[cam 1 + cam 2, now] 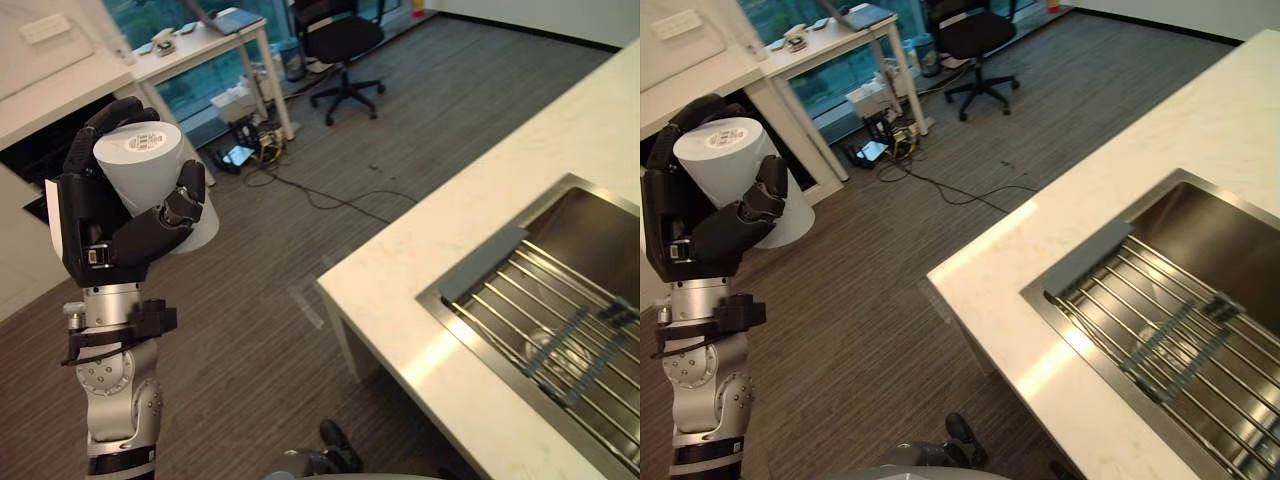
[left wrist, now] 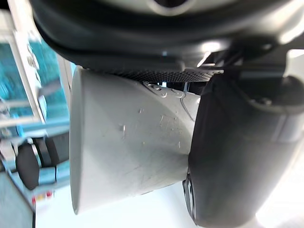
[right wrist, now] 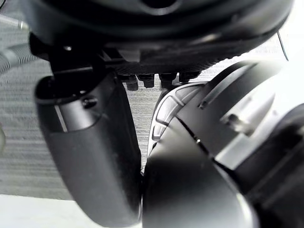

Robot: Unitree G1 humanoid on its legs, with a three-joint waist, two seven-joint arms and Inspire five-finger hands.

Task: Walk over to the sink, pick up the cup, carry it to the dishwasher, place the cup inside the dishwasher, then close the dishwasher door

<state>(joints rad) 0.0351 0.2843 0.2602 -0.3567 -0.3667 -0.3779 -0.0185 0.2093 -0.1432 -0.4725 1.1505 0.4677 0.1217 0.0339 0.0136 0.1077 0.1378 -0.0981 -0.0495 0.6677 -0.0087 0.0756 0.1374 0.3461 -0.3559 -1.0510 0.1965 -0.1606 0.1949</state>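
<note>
My left hand (image 1: pixel 100 230) is raised at the left, fingers and thumb curled round a white cup (image 1: pixel 150 165). The cup (image 1: pixel 725 165) is tipped so that its round base with a printed label faces up and toward me. In the left wrist view the cup's pale wall (image 2: pixel 128 147) lies against the palm, with the dark thumb (image 2: pixel 232 152) pressed to its side. The steel sink (image 1: pixel 590 230) is set in the white counter (image 1: pixel 480 190) at the right, a wire rack (image 1: pixel 560 330) lying across it. My right hand (image 3: pixel 90 142) hangs low over the floor, relaxed and holding nothing.
The counter's corner (image 1: pixel 335 280) juts toward the middle of the striped floor. Beyond my left hand stands a white worktop (image 1: pixel 50 95) with a dark opening (image 1: pixel 35 150) under it. A white desk (image 1: pixel 200 45), a black office chair (image 1: pixel 340 45) and cables (image 1: pixel 320 190) are farther back.
</note>
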